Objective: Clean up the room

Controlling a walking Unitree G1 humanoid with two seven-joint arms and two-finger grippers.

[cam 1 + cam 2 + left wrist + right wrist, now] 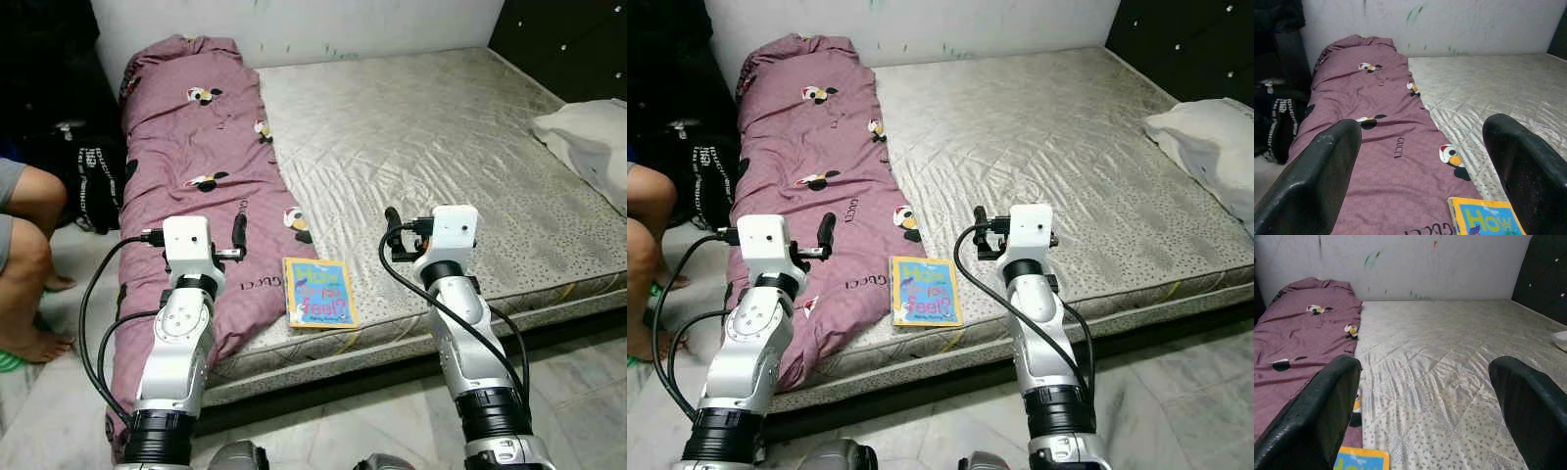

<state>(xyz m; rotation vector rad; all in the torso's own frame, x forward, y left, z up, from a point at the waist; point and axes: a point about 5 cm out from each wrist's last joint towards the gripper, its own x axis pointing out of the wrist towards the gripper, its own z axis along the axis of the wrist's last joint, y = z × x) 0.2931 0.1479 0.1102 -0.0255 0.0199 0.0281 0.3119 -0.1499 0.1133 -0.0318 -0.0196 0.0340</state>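
Note:
A yellow and blue picture book (319, 292) lies flat near the front edge of the mattress (441, 127), touching the edge of a long purple patterned blanket (196, 147) that runs along the bed's left side. My left gripper (238, 233) hovers open over the blanket, just left of the book (1488, 218). Its black fingers (1317, 181) stand wide apart with nothing between them. My right gripper (394, 230) is also open and hangs above the bare mattress, right of the book (1361, 460).
A white pillow (588, 137) lies at the bed's right edge. A seated person's bare legs (24, 255) are on the floor at far left, beside a black bag (93, 186). A dark headboard (568, 44) stands at the back right. Tiled floor (578, 392) runs before the bed.

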